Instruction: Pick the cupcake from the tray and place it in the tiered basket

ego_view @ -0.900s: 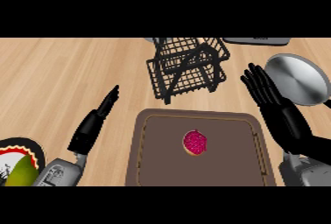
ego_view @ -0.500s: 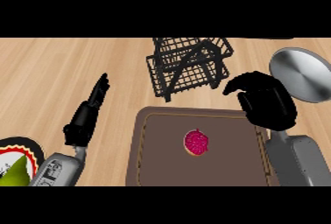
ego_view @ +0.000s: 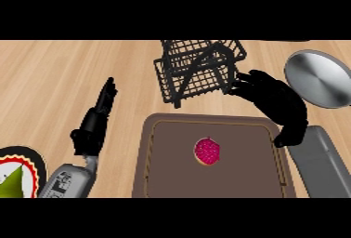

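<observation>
Sitting near the middle of the brown tray (ego_view: 171, 186), a little toward its left side, the cupcake (ego_view: 208, 151) is showing its pink top and nothing is touching it. The tray is lying at the near edge of the wooden counter (ego_view: 61, 74), with its far edge pointing toward the black wire basket (ego_view: 198, 69), which is standing just beyond it near the counter's far edge, tilted a bit as seen from above.

The right hand (ego_view: 277, 100) is hanging over the tray's far right corner, between the basket and the tray. Its fingers (ego_view: 241, 86) are curling inward toward the basket's near right side and are closing on nothing; whether they are touching the wire I cannot tell. The grey forearm (ego_view: 329, 162) is coming in from the near right, running along the tray's right edge.

The left hand (ego_view: 96, 123) is resting edge-on over the bare counter to the left of the tray, well apart from the cupcake, with its fingers (ego_view: 108, 90) stretching straight toward the far edge and holding nothing.

A round silver plate (ego_view: 319, 79) is lying at the counter's right edge, just beyond the right hand. At the near left corner, a plate (ego_view: 24, 158) with a red and black rim is peeking in, carrying something yellow-green that I cannot make out.
</observation>
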